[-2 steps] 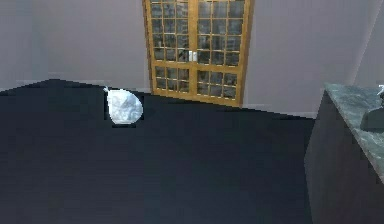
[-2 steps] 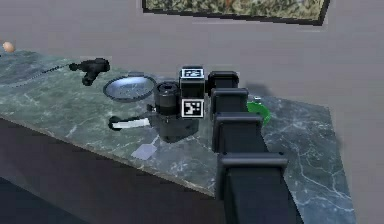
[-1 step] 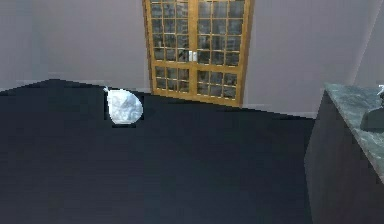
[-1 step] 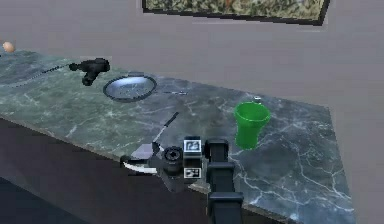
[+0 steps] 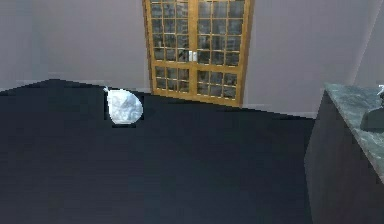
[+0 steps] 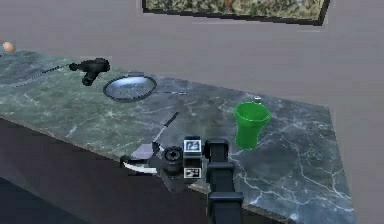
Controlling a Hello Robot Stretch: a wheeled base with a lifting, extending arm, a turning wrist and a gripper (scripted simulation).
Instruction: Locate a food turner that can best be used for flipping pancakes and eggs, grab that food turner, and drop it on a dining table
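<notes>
Food turner: can't ID for sure. Best match is a thin grey utensil (image 6: 163,132) lying on the marble bench (image 6: 70,110), right at the claw (image 6: 142,162). Can't tell if the claw holds anything or how its fingers are set. Green cup (image 6: 252,123) stands near, to the arm side view's right. Round shallow pan (image 6: 130,87) and dark handled tool (image 6: 92,69) sit further out. Fwd view: white bag (image 5: 124,107) on dark floor, glass-paned double door (image 5: 197,50) behind it.
</notes>
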